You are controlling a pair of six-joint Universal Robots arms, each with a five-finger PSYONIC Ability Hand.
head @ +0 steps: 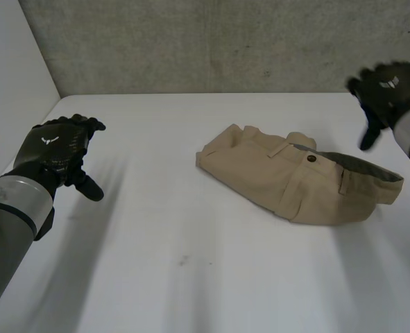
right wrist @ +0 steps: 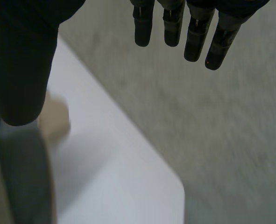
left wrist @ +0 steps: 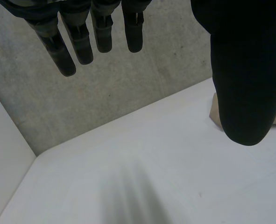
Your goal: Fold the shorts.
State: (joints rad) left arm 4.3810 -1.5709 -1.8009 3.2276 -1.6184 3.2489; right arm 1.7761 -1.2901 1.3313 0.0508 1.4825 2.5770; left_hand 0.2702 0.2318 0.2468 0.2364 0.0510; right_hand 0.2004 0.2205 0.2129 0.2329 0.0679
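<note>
1. Here, the khaki shorts (head: pixel 295 182) lie loosely doubled over on the white desk (head: pixel 191 263), right of its middle. The waistband and its button (head: pixel 311 159) face up, and grey lining shows at the opening.
2. The left hand (head: pixel 55 146) hovers well apart from the shorts, fingers straight and spread from the thumb, holding nothing.
3. The right hand (head: pixel 388 87) hangs near the waistband end, likewise spread and empty.
4. Likely trouble: the layers look uneven, so pinching only the top one would probably drag the bundle and skew the fold.
5. A one-sided pull could also slide the cloth across the smooth desk instead of turning it over.
6. No writing can be read. Each hand carries a small pale emblem (head: pixel 50 139) on its back, and the button looks plain.
</note>
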